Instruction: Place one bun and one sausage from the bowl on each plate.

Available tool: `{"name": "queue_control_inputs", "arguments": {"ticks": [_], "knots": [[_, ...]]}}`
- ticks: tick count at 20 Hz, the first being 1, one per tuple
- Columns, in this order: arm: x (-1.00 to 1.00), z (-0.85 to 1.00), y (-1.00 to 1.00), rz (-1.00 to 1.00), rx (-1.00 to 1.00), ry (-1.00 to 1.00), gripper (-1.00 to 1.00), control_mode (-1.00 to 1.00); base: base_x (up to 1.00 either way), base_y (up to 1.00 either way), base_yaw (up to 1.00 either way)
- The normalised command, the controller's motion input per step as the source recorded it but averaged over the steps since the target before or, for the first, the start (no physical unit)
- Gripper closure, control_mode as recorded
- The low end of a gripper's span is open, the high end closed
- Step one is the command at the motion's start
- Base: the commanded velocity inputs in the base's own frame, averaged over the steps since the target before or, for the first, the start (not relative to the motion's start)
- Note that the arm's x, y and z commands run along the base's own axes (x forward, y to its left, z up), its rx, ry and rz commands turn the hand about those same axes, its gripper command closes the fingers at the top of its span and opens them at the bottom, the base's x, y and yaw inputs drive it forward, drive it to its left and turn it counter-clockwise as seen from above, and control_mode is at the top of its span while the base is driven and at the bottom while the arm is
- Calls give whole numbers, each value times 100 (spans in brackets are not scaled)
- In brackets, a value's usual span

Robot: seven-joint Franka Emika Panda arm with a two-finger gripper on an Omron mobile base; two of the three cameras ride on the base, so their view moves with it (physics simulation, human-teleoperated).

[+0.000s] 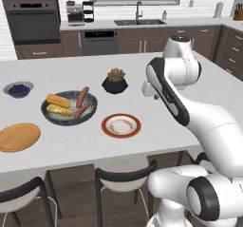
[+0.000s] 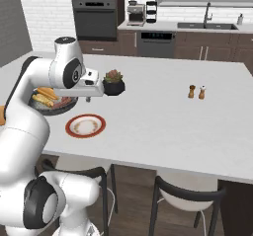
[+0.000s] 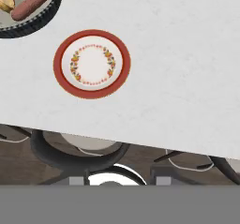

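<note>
The dark grey bowl (image 1: 51, 118) sits left of centre on the white counter. It holds two buns (image 1: 58, 100) and two sausages (image 1: 83, 97). The red-rimmed white plate (image 1: 105, 126) lies bare just right of the bowl, near the front edge. The wooden plate (image 1: 19, 137) lies bare at the far left. My gripper (image 2: 88, 100) hangs above the counter to the right of the red-rimmed plate (image 2: 69, 127), open with nothing in it. In the hand view the red-rimmed plate (image 3: 58, 64) is left of centre, and the bowl (image 3: 33, 27) with a sausage (image 3: 30, 3) is at the top left.
A potted succulent (image 1: 115, 80) stands behind the red-rimmed plate, close to my hand. A small bowl of blueberries (image 1: 19, 89) is at the far left. Salt and pepper shakers (image 2: 196, 91) stand to the right. Stools (image 1: 124, 174) line the counter's front edge.
</note>
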Motion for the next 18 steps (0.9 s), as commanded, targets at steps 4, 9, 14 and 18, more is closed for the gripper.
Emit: {"name": "queue_control_inputs", "arguments": {"ticks": [4, 9, 14, 18], "knots": [[0, 0, 5, 0, 0, -2, -100, -100, 0, 0, 0], [3, 0, 14, -2, 0, -1, -100, -100, 0, 0, 0], [3, 0, 27, -4, 0, -1, -100, 100, 7, 55, -6], [0, 0, 0, 0, 0, 0, -100, 100, 13, 100, -10]]}}
